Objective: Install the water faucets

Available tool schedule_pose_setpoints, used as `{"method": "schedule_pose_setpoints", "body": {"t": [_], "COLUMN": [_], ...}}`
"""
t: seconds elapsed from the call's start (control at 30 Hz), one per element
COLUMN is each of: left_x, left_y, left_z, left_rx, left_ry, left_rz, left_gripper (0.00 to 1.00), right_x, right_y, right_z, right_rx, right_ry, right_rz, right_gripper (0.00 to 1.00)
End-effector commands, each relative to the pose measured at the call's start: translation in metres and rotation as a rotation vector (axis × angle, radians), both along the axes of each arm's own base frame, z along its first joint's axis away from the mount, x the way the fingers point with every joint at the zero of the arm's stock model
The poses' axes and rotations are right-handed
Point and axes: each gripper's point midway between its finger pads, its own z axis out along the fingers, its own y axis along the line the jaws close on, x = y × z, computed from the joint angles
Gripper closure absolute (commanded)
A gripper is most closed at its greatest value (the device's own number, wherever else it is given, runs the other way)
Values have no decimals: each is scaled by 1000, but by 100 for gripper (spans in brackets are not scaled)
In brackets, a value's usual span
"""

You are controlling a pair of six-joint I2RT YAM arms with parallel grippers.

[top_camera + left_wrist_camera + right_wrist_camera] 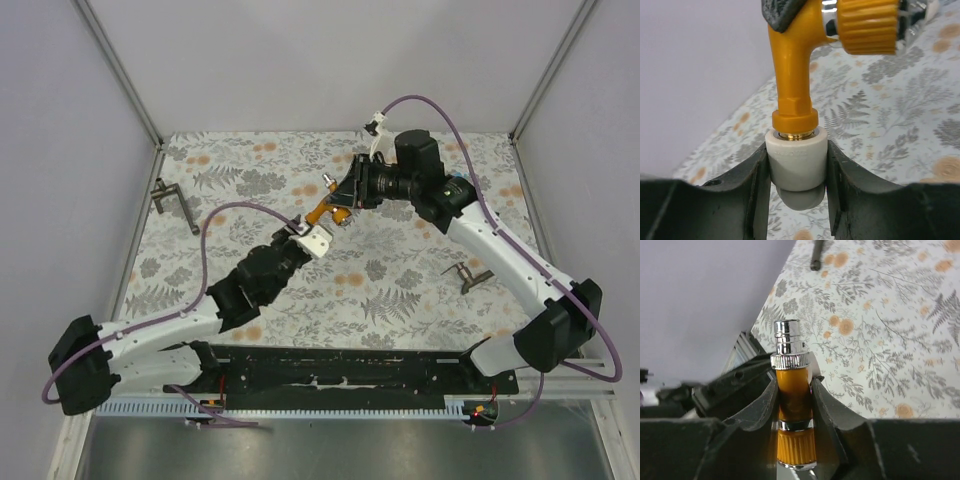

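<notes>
a: which step is this?

b: mating, i'd judge; the orange faucet (pixel 790 75) is held slanted with its stem in the white fitting (pixel 797 157), both held above the table (pixel 400 290) near its middle; a thin band of brass thread (pixel 797 135) shows between collar and fitting, so it looks not fully seated.

a: and the hands?

b: the left gripper (pixel 798 195) is clamped on the fitting's sides; the right gripper (pixel 794 410) is pinched around the faucet's orange body, chrome spout (pixel 788 337) poking out past its fingers.

a: next move?

b: probably turning the faucet about its stem while the left holds the fitting steady; the axes must stay in line or the thread may cross.

a: arm pose?

b: both reach inward, wrists meeting mid-table; the right comes from the right side with its elbow bent, the left stretches up from the near left.
</notes>
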Motion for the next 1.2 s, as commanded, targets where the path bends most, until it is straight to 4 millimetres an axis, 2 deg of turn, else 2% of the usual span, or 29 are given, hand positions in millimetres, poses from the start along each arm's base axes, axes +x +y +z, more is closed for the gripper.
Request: {"method": "schedule_pose_setpoints", "body": {"t": [0.0, 0.07, 0.1, 0.3, 0.37, 0.47, 0.6, 0.7, 0.73, 0.77, 0.8, 0.9, 1.0, 1.1, 1.17], "left_x": [-4, -8, -8, -14, -19, -22, -24, -27, -28, -30, -29, -34, -42, -47, -52], "left_y": [8, 0, -3, -11, -14, -12, -7, -3, -2, -2, 0, -3, -11, -17, -22], "left_z": [78, 76, 73, 50, 39, 21, -8, -20, -22, -25, -26, -25, -16, -3, 4], "left_rx": [2, 22, 40, -29, -49, -106, -191, -291, -336, -363, -390, -451, -501, -549, -565], "left_ry": [-398, -447, -454, -321, -254, -135, 75, 223, 274, 317, 351, 440, 488, 511, 525], "left_rz": [247, 260, 261, 178, 132, 101, 62, 20, 5, -16, -25, -89, -188, -270, -331], "left_gripper": [98, 98, 98, 98, 98, 98, 98, 98, 98, 98, 98, 98, 98, 98, 98], "right_x": [36, 34, 34, 40, 41, 43, 45, 43, 43, 41, 39, 34, 28, 15, 1], "right_y": [-19, -17, -17, -25, -29, -35, -43, -52, -56, -58, -61, -68, -63, -53, -45], "right_z": [-28, -36, -35, -13, -5, 10, 27, 40, 41, 42, 41, 43, 38, 34, 39], "right_rx": [-52, -44, -36, -30, -38, -44, -82, -104, -123, -138, -153, -179, -185, -167, -136], "right_ry": [264, 323, 334, 241, 193, 112, -18, -120, -152, -188, -211, -285, -407, -531, -591], "right_rz": [-364, -378, -387, -414, -409, -396, -357, -305, -296, -275, -270, -258, -163, -22, 83], "right_gripper": [100, 98, 92, 73, 64, 43, 41, 41, 38, 29, 18, 2, 2, 2, 2]}}
